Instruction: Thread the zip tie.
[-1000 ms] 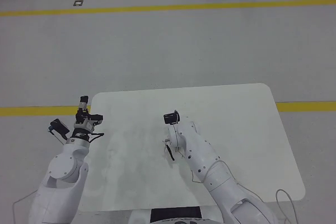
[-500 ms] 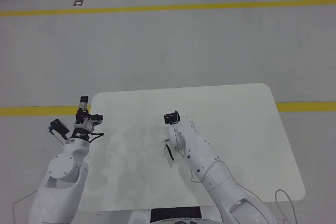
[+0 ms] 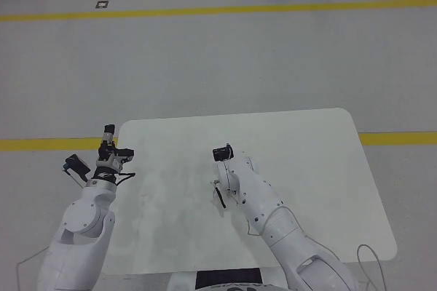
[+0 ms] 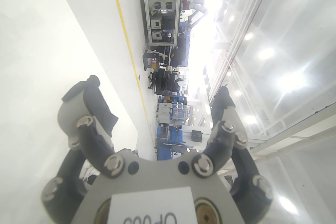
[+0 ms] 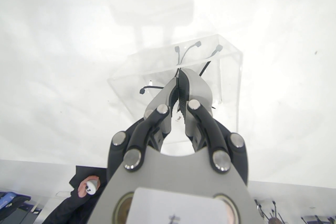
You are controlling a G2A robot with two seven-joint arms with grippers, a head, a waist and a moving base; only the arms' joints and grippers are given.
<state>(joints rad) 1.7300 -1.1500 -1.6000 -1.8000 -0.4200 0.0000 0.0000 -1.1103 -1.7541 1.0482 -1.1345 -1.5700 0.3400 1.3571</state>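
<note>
- Edging a touch toward the robot's left over the last second, the right arm has barely shifted. The left arm has not moved at all.
- The right gripper [image 5: 178, 78] has its fingers [image 5: 195, 89] clenched tight together, tips down inside a clear box [image 5: 231, 57] among the zip ties [image 5: 190, 47]. I cannot tell whether one is actually pinched between them.
- So small a move looks to me like settling a pick. Threading has not begun, as every tie I can see is still an open strip with no loop.
- The box sits on the surface [image 3: 298, 145], left of its middle, under the right wrist.
- Three black zip ties fan out from the fingertips, their long axes running away from the gripper and their heads at the far ends. A stray tie [image 5: 151, 88] lies across that line, its head out to one side.
- The left gripper [image 4: 157, 95] has its fingers spread wide and holds nothing. It sits by the surface's left edge, aimed out at the room.
</note>
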